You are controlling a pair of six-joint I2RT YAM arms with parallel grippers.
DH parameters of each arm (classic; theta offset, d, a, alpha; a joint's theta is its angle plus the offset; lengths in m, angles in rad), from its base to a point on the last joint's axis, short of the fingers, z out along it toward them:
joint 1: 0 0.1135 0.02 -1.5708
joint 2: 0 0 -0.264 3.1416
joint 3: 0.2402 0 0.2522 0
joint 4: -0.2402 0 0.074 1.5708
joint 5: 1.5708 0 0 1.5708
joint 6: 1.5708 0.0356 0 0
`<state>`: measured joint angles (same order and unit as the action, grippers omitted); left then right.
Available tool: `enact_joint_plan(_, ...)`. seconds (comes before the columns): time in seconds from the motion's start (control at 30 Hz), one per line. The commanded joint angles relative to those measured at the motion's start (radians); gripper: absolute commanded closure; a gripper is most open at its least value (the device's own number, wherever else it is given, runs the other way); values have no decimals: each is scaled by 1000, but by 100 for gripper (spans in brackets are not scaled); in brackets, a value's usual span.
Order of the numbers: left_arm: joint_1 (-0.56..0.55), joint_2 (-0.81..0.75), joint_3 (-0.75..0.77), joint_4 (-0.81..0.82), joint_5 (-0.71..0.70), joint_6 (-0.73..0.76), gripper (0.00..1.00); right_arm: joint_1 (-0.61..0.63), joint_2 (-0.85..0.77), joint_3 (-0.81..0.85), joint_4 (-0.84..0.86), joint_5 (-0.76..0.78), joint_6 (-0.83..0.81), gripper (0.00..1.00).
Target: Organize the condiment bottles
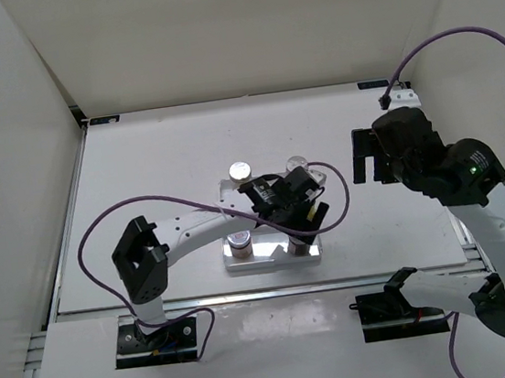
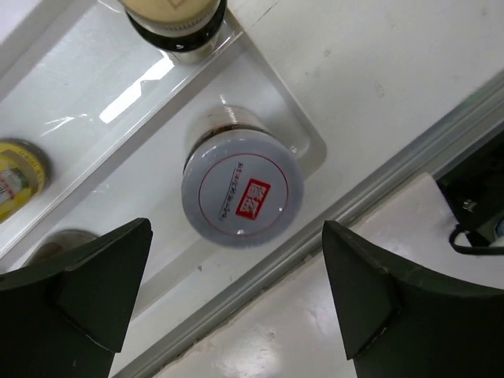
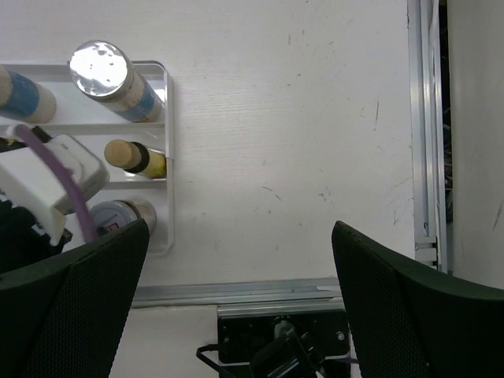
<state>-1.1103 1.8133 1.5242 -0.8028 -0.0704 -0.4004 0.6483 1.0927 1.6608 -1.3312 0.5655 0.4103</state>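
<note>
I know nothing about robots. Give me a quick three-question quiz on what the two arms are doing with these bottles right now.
1. True or false: the left gripper is shut on the silver-lidded jar.
2. What does the right gripper hold? A) a spoon B) nothing C) a cup
3. Fill in: the silver-lidded jar stands in a ____ of the white tray.

Key: 1 false, its jaws stand open above the jar; 2 B; 3 corner.
</note>
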Motion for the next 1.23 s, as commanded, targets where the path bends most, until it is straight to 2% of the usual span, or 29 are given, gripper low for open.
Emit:
enact_joint_plan(0.0, -6, -168, 82, -56, -35, -8, 0, 1, 18, 33, 75, 1, -19, 0)
enact_joint_plan(0.13, -6, -308, 160, -108, -115, -8, 0, 1, 99, 88, 41, 33, -31, 0)
enact_joint_plan(0.23, -6, -441, 192, -108, -260, 21, 0, 1, 160, 131, 18, 19, -86, 0)
enact_joint_plan(0.27, -6, -475, 192, -108, -367, 21, 0, 1, 192, 160, 7, 4, -105, 0)
enact_joint_plan(0.33, -6, -582, 176, -108, -489, 40, 0, 1, 223, 191, -2, -63, -152, 0)
enact_joint_plan(0.37, -6, -620, 128, -108, -613, 40, 0, 1, 223, 179, 15, -96, -165, 0)
enact_joint_plan(0.43, 30, -734, 53, -108, -762, 19, 0, 1, 201, 153, 47, -165, -179, 0)
enact_joint_plan(0.47, 49, -774, -32, -108, -788, 8, 0, 1, 191, 122, 79, -223, -179, 0)
enact_joint_plan(0.57, 136, -942, -192, -108, -835, -54, 0, 1, 162, 96, 104, -257, -170, 0)
enact_joint_plan(0.7, 182, -1081, -312, -108, -835, -31, 0, 1, 151, 76, 104, -277, -185, 0)
enact_joint_plan(0.83, 193, -1069, -303, -197, -904, -29, 0, 1, 151, 76, 104, -227, -215, 0)
enact_joint_plan(1.03, 193, -1069, -312, -197, -977, -9, 0, 1, 151, 76, 104, -174, -238, 0)
enact_joint_plan(1.2, 193, -1109, -378, -181, -1000, -63, 0, 1, 161, 76, 79, -138, -219, 0)
